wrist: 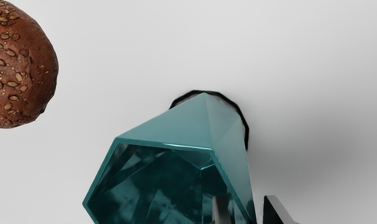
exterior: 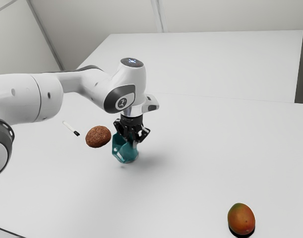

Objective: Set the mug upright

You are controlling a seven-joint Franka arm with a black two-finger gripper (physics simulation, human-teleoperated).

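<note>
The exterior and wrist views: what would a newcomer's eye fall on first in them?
The angular teal mug, left of centre in the exterior view, likely comes first, with the open gripper astride its wall. Next are the seeded brown bun beside it, toward the exterior view's left, and the orange-green fruit near that view's lower right corner.

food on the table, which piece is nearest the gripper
The bread roll: brown and seeded, it lies close by the gripper and teal mug; the orange-green mango is far off.
</note>
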